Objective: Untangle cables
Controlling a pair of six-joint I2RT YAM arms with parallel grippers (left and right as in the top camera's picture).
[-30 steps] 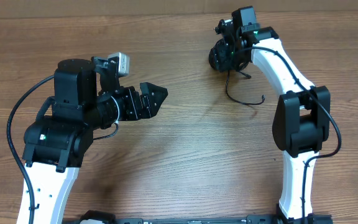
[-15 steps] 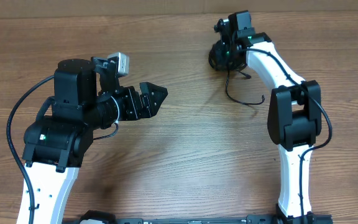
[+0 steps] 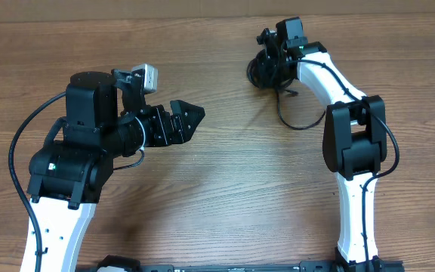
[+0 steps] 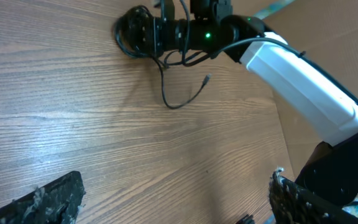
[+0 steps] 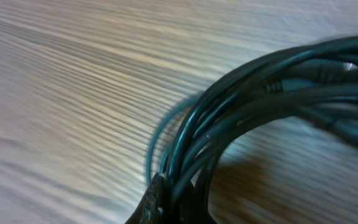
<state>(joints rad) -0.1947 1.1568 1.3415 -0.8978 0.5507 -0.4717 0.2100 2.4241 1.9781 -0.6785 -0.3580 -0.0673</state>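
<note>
The cables (image 3: 257,70) are a small tangle of thin black loops at the table's far side, with one loose strand (image 3: 293,121) trailing toward the near edge. My right gripper (image 3: 266,64) is shut on the bundle. In the right wrist view the cables (image 5: 260,106) run as several strands pinched between the right gripper's (image 5: 179,199) dark fingertips (image 5: 154,196). In the left wrist view the tangle (image 4: 135,31) lies far ahead, its loose strand (image 4: 179,102) ending in a small plug. My left gripper (image 3: 191,125) hangs open over bare wood, far left of the cables, with nothing between its fingers (image 4: 48,196).
The right arm's white link (image 4: 303,81) slants across the table's right side. The left arm's black body (image 3: 89,143) fills the left. The wooden table's far edge (image 3: 202,17) lies just beyond the tangle.
My right gripper has shut on the cables and shifted slightly left, dragging the tangle with it, while the loose strand has shifted slightly right. The left arm has not moved.
</note>
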